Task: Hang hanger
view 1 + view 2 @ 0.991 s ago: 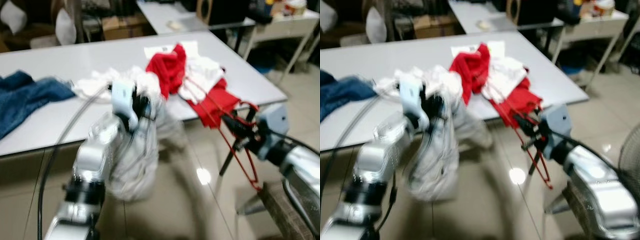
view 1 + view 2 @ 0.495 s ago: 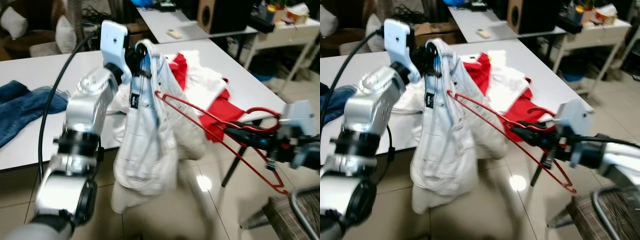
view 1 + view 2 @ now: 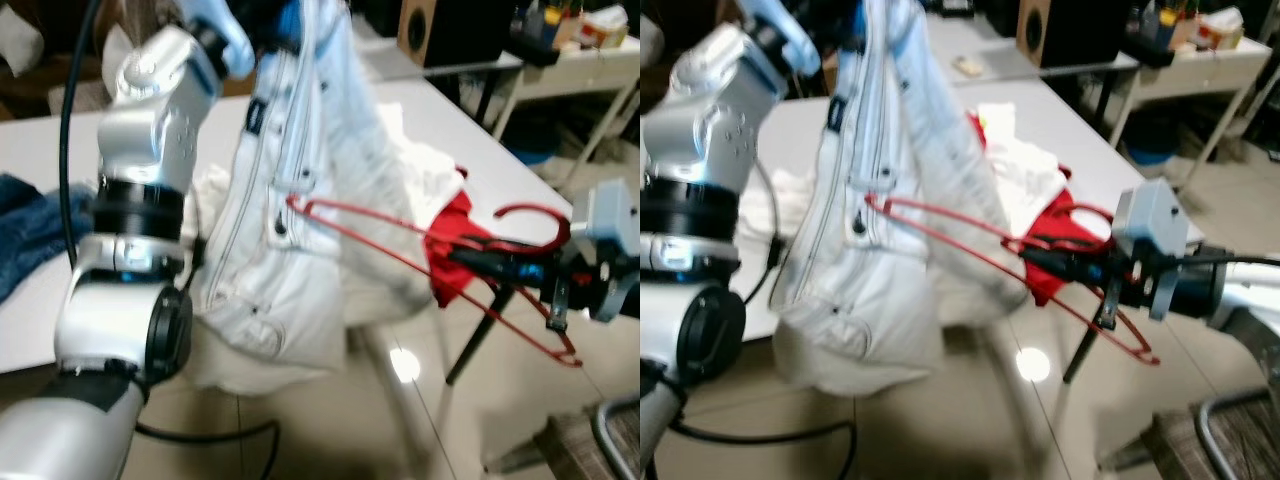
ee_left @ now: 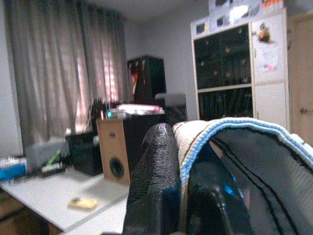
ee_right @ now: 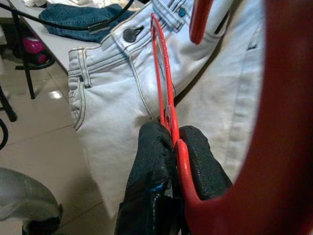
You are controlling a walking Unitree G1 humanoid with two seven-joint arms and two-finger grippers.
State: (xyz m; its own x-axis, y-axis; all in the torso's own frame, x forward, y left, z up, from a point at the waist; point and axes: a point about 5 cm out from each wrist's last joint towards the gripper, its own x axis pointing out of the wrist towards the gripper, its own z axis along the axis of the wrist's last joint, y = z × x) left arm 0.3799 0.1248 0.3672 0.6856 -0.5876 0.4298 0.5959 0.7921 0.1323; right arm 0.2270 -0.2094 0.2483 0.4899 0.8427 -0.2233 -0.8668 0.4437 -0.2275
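The red wire hanger [image 3: 430, 262] is held out level over the tiled floor [image 3: 420, 420] in front of the table, its far tip touching the pale denim trousers [image 3: 300, 230]; the right gripper [image 5: 172, 147] has its two black fingers pressed together on the wire near the hook. The left gripper [image 4: 183, 171], raised high, pinches the trousers' blue-edged waistband between its fingers, so the trousers hang before the white table [image 3: 1060, 120] strewn with red and white clothes [image 3: 1040, 190]

The hanger [image 3: 420, 255] is red, the trousers [image 3: 300, 230] pale white-blue denim with a blue-edged waistband, the jeans [image 3: 25, 225] dark blue, the desk [image 3: 440, 115] white.
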